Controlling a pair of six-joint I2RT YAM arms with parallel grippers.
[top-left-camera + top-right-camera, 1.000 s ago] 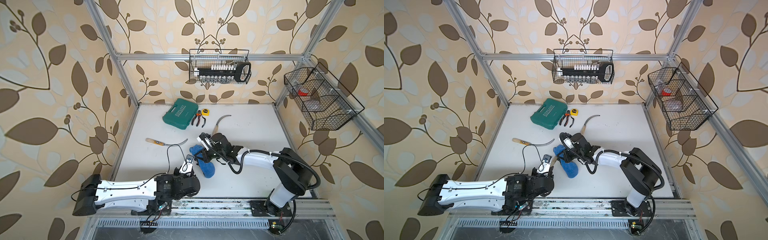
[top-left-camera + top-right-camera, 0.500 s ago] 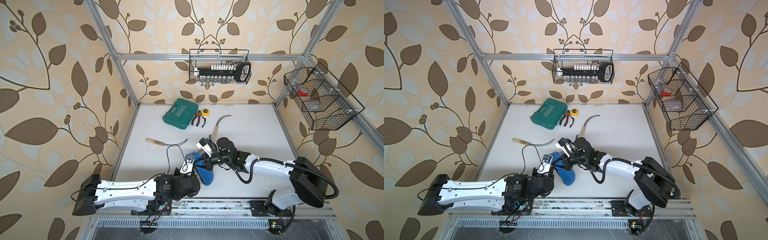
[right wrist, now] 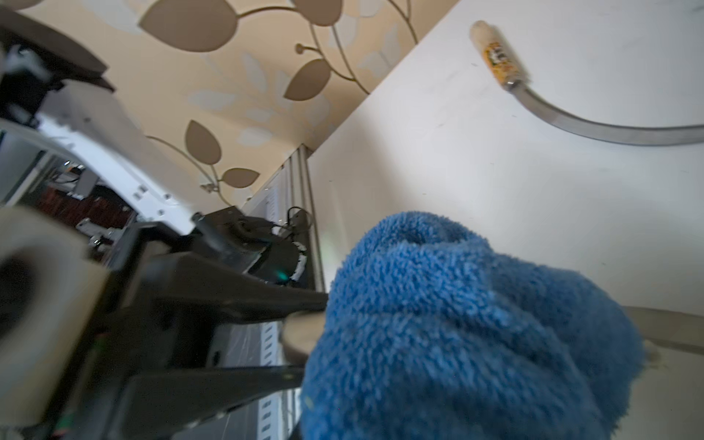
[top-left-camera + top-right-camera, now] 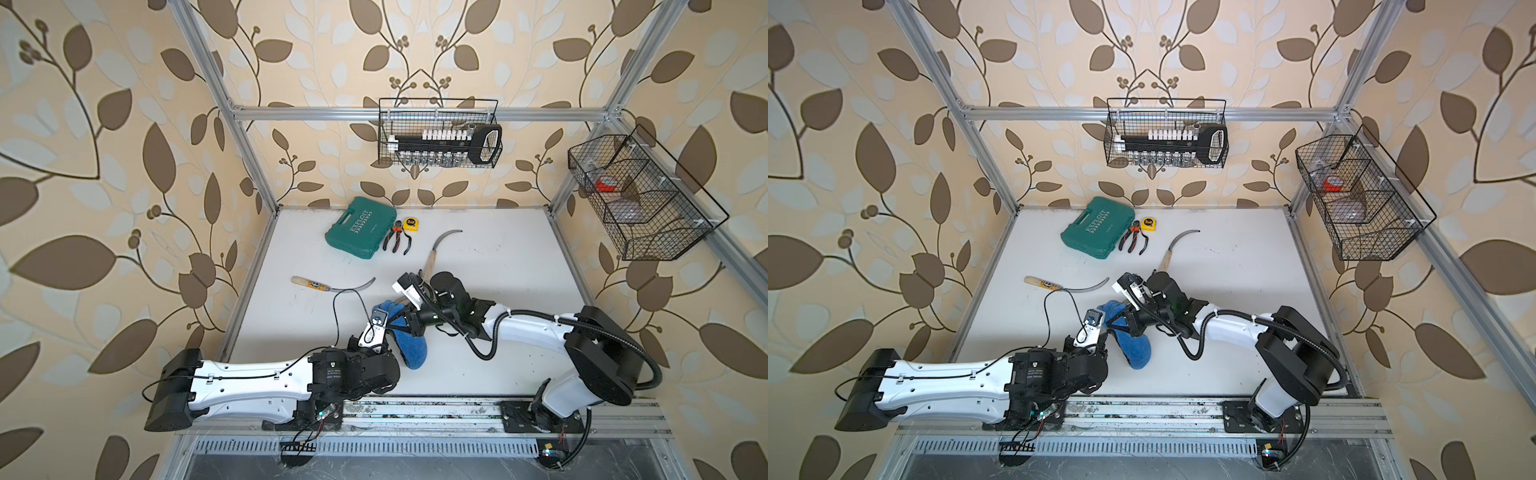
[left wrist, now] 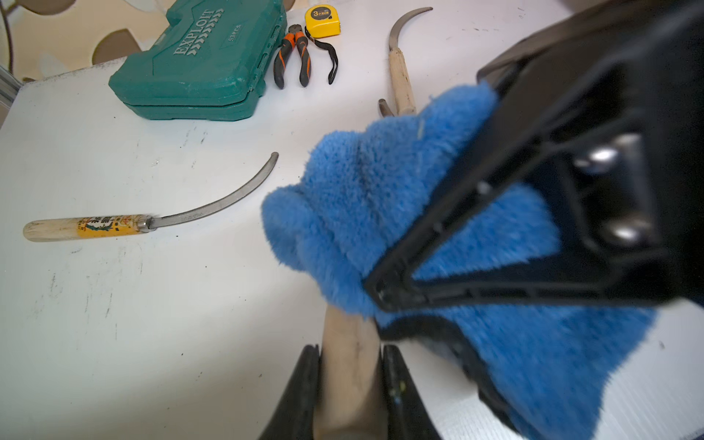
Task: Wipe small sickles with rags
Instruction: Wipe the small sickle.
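The white table [image 4: 498, 257] filled the middle of the frame in both top views. With 12 o'clock taken as the far wall, the teal tool case [image 4: 360, 227] lay at about 11 o'clock. The blue rag [image 4: 411, 349] sat bunched between centre and 6 o'clock, where the two arms met. The right gripper [image 4: 412, 326] was clamped on the rag, pressing it around the held sickle [image 5: 348, 365]. The left gripper [image 5: 349, 354] was closed tight on that sickle's pale wooden handle; its blade was partly hidden under the cloth. A second sickle [image 4: 332, 284] lay flat at 10 o'clock from the rag, apart from it. A third sickle [image 4: 436, 249] lay at 12 o'clock from the rag. The pliers [image 4: 397, 239] and the yellow tape measure [image 4: 410, 224] rested just beside the case, at its 3 o'clock.
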